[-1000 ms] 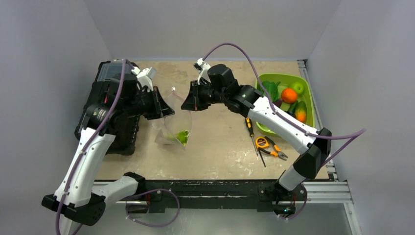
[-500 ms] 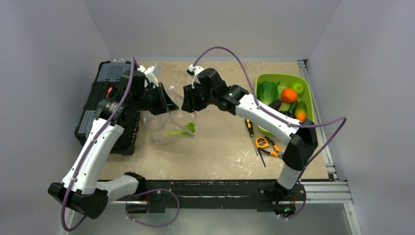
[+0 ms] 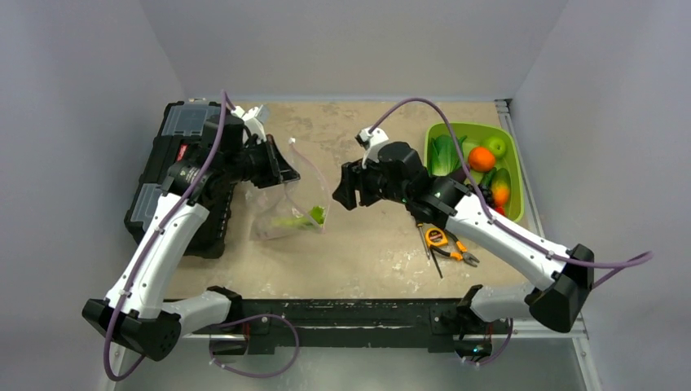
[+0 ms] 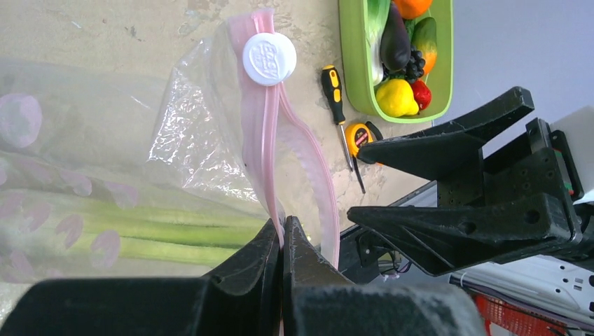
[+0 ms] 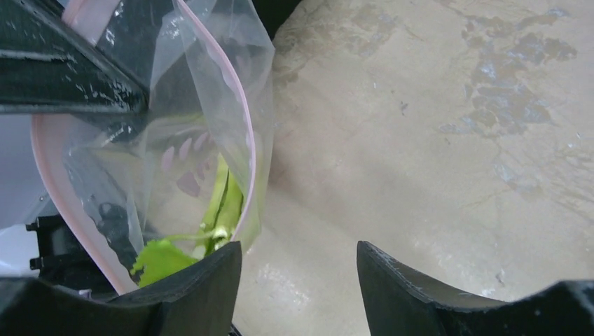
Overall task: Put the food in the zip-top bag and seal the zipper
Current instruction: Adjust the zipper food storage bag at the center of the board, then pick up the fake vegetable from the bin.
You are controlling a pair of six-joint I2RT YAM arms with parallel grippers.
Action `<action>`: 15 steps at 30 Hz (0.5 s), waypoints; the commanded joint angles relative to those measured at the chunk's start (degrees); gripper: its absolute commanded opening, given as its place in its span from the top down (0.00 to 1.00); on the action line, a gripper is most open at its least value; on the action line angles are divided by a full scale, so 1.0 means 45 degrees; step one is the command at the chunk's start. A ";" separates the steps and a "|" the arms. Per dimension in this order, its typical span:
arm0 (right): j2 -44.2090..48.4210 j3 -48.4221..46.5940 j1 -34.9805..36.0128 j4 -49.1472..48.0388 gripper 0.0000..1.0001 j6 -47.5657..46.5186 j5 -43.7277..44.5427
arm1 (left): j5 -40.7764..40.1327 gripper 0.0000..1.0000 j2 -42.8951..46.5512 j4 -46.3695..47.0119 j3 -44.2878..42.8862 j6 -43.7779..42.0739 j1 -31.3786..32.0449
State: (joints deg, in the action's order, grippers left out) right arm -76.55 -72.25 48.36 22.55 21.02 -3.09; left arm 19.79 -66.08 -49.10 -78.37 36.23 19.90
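Observation:
The clear zip-top bag [image 3: 295, 195] hangs open from my left gripper [image 3: 283, 169], whose jaws are shut on its pink zipper [image 4: 265, 150] strip. A white round slider [image 4: 269, 59] sits at the strip's far end. One piece of food [image 3: 303, 219], a leafy green with pale stalks, lies inside the bag [image 5: 210, 119]; its stalks [image 4: 147, 231] show through the plastic. A second leafy green [image 3: 445, 154] lies in the lime bin. My right gripper [image 3: 342, 188] is open, just right of the bag's mouth and off it, with nothing between its fingers [image 5: 300, 257].
A black toolbox [image 3: 175, 179] stands at the left behind my left arm. The lime-green bin [image 3: 471, 129] at the back right holds round fruits and an eggplant. A screwdriver [image 4: 333, 87], a tape measure [image 3: 437, 237] and pliers [image 3: 460, 254] lie near the right arm.
My right gripper has opened, let go of the bag's rim and drawn back to the right. The left gripper still holds the zipper strip, and the bag has sagged lower.

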 commanded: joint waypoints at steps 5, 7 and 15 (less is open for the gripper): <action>0.1816 0.1477 -0.1667 -0.0487 0.29 0.1321 0.4021 | 0.0792 1.00 0.0111 0.0599 0.0236 -0.0123 -0.0058; 0.2120 0.1981 -0.3339 -0.0814 0.29 0.1668 0.3968 | 0.0929 1.00 0.0130 0.0599 0.0416 -0.0136 -0.0052; -0.0599 0.2150 -0.7414 -0.2155 0.25 0.1716 0.5399 | 0.1245 1.00 0.0299 0.0562 0.0987 -0.0132 -0.0047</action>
State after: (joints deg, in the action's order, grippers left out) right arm -71.31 -59.66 18.33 16.56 28.32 14.17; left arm 23.29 -66.11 -48.36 -74.63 36.25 19.90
